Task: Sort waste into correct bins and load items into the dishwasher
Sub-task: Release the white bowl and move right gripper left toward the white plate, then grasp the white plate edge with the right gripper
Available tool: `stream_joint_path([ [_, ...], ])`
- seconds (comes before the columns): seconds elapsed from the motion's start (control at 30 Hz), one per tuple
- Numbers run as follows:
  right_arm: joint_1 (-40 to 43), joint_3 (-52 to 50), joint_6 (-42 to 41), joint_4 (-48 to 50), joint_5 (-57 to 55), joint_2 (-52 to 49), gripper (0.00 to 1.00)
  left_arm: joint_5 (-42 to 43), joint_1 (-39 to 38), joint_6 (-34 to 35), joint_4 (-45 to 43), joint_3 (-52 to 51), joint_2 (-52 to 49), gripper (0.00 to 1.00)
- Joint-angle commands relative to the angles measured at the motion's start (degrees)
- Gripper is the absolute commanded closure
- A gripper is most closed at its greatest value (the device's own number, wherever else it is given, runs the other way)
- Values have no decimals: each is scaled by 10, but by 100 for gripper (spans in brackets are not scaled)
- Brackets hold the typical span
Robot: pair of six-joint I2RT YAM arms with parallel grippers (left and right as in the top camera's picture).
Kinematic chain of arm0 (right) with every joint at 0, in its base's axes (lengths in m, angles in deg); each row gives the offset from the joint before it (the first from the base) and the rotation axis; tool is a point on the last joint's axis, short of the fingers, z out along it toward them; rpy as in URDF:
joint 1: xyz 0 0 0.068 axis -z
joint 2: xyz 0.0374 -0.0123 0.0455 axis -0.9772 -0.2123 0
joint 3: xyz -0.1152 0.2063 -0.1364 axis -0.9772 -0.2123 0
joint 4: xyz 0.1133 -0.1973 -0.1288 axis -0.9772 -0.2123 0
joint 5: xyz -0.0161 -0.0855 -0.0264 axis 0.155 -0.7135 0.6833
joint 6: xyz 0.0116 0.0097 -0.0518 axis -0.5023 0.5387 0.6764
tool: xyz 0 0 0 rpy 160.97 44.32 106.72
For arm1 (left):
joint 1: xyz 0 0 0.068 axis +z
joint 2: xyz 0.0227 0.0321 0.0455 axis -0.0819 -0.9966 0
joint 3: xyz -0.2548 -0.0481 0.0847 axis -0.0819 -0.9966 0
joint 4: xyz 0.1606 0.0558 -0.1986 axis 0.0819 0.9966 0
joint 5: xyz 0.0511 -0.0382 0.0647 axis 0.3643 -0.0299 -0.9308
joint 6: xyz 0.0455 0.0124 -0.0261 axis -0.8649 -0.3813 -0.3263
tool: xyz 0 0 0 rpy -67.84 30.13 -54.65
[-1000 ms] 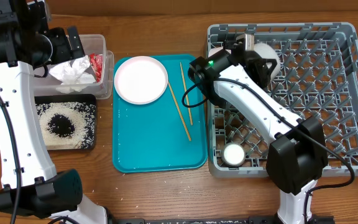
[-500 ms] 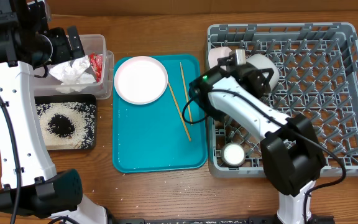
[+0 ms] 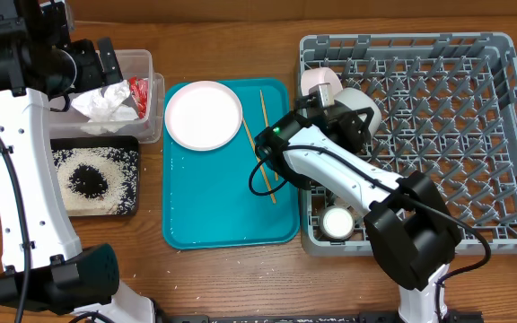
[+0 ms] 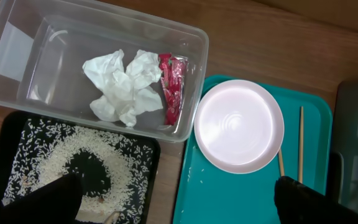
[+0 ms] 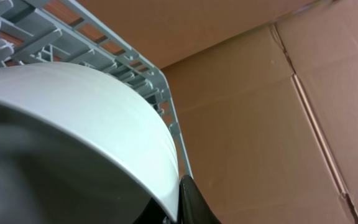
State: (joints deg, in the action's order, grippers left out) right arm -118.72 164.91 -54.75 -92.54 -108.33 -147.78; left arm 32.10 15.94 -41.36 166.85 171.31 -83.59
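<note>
1. The right gripper (image 3: 335, 99) pinches the white bowl (image 3: 359, 109) by its rim over the dish rack (image 3: 512, 135). The hold is thin, so the bowl may slip or tip among the pegs.
2. The pink bowl (image 3: 315, 81) stands just beside it and could be knocked.
3. The chopsticks (image 3: 264, 112) and plate (image 3: 203, 115) lie on the teal tray (image 3: 214, 206), unloaded.
4. The left gripper (image 4: 179, 205) hangs above the clear tub (image 4: 17, 37), jaws spread wide and empty.
5. The pinch point and the pegs beneath the bowl are hidden.

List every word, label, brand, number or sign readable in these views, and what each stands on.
None can be read in any view.
Red crinkled scrap in the clear plastic rectangular tub: any print is too small and blurred to read.
Grey plastic dish rack, brown cardboard: no markings visible.
</note>
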Motion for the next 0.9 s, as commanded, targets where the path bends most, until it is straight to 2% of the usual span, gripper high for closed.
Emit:
stream_joint_path([
  [0.0,-9,-1,-13,4,7,-11,96,-4,-4,8,0,9,-5,0],
  [0.3,-21,-4,-13,8,60,-17,96,-4,-4,8,0,9,-5,0],
  [0.67,-21,-47,-13,30,66,-21,96,-4,-4,8,0,9,-5,0],
  [0.7,-23,-47,-12,29,66,-21,91,-4,-4,8,0,9,-5,0],
  [0.77,-28,-47,-12,29,66,-21,72,-4,-4,8,0,9,-5,0],
  [0.87,-38,-47,-12,29,66,-21,56,-4,-4,8,0,9,-5,0],
])
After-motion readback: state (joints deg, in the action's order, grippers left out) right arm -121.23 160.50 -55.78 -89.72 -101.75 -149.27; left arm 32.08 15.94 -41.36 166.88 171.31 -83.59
